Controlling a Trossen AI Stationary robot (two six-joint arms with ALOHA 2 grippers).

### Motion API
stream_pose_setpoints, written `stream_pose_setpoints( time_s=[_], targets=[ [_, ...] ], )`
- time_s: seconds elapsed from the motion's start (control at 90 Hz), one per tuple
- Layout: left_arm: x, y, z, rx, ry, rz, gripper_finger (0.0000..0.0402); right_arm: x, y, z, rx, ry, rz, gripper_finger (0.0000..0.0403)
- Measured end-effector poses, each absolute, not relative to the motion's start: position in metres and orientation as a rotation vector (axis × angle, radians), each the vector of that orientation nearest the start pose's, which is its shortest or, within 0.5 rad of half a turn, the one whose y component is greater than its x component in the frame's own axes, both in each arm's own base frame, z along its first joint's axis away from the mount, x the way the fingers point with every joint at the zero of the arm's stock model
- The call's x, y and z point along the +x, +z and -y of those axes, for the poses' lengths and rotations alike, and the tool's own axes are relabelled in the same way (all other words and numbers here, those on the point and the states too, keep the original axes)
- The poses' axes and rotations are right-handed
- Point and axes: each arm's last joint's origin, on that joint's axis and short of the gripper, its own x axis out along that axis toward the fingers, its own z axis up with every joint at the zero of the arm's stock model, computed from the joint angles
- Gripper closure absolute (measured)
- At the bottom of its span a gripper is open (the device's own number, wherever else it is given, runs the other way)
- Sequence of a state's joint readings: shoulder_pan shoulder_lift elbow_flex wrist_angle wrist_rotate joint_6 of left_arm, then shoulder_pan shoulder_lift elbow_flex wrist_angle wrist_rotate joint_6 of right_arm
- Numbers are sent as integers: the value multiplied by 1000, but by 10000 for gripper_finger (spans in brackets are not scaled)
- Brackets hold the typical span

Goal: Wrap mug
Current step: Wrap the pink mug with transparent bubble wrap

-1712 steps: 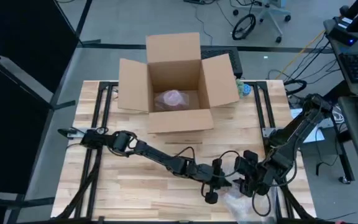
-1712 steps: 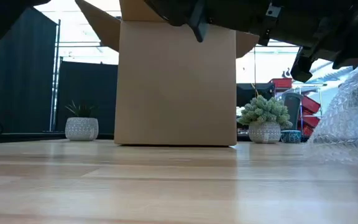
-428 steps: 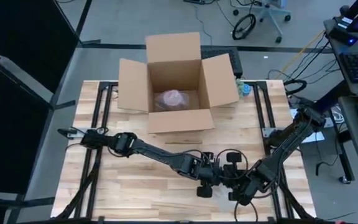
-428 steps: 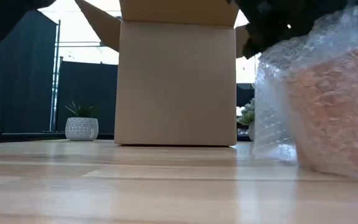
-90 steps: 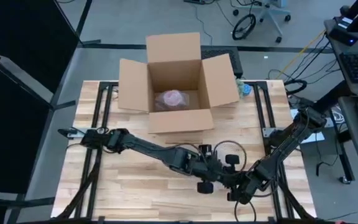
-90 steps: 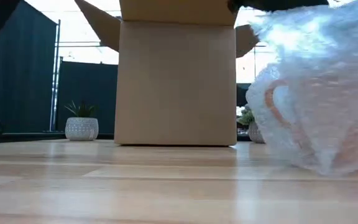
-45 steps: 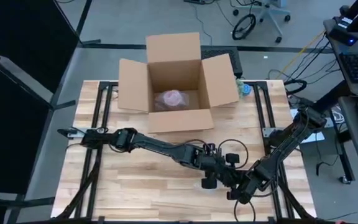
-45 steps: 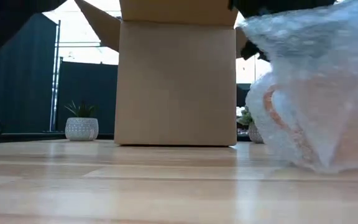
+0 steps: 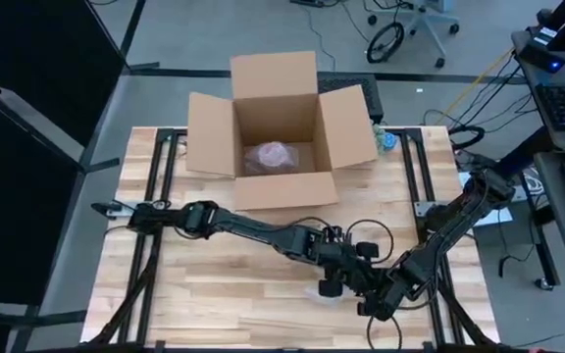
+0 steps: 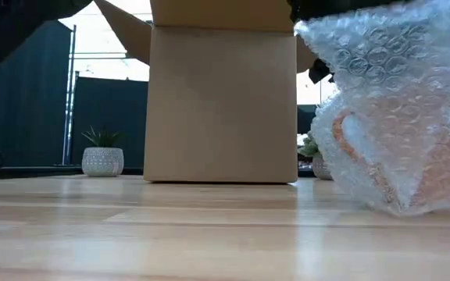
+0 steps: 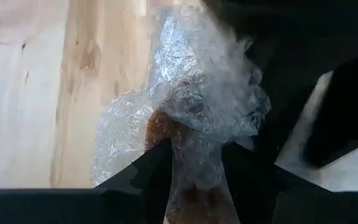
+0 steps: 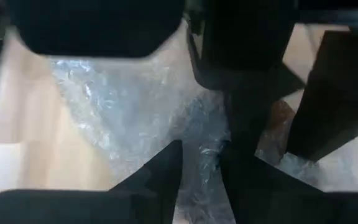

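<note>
An orange mug (image 10: 381, 160) is held tilted just above the table near its front right, swathed in clear bubble wrap (image 10: 373, 55). Its handle (image 10: 350, 144) shows through the wrap. In the high view the bundle (image 9: 339, 292) lies almost hidden under both arms. My left gripper (image 9: 330, 282) reaches in from the table's left and is shut on the wrap over the mug (image 11: 185, 186). My right gripper (image 9: 371, 304) comes in from the right and is shut on the wrap (image 12: 135, 106) close beside it. My left gripper pinches bunched bubble wrap (image 11: 197, 134) between its two fingers, coming from above and pointing down. The orange mug shows through the wrap right between the fingers. The mug hangs tilted in the wrap. My right gripper has a fold of bubble wrap (image 12: 199, 140) between its two fingers, coming down from above beside the left arm. How many layers it holds cannot be told. The wrap is gathered up around the mug.
An open cardboard box (image 9: 275, 127) stands at the table's far middle with another wrapped bundle (image 9: 271, 155) inside. Small potted plants (image 10: 102, 160) stand beyond the far edge. Bare wood lies to the left and in front of the box.
My left gripper has moved a little toward the table's right and far side. The bubble wrap has been drawn up and over the mug's top. The mug is held tilted just above the table.
</note>
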State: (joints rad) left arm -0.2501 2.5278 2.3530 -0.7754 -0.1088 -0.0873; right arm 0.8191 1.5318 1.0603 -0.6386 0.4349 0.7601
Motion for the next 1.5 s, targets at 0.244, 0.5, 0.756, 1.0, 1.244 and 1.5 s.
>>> stream_pose_setpoints(
  time_s=[0.244,0.5,0.756,1.0,1.244,1.5],
  targets=[
    [527,192,133,93,-89,-945,268,189,270,-225,59,-13,-1039,261],
    [528,193,137,92,-96,-919,268,162,251,-227,137,-206,-998,220],
    [528,194,138,88,-97,-912,268,165,220,-230,182,-220,-783,223],
    [528,194,140,77,-102,-912,268,193,216,-207,130,-319,-771,244],
    [521,206,143,76,-101,-924,268,205,195,-185,173,-352,-833,248],
    [515,211,146,114,-65,-944,268,207,189,-187,170,-309,-806,248]
  ],
)
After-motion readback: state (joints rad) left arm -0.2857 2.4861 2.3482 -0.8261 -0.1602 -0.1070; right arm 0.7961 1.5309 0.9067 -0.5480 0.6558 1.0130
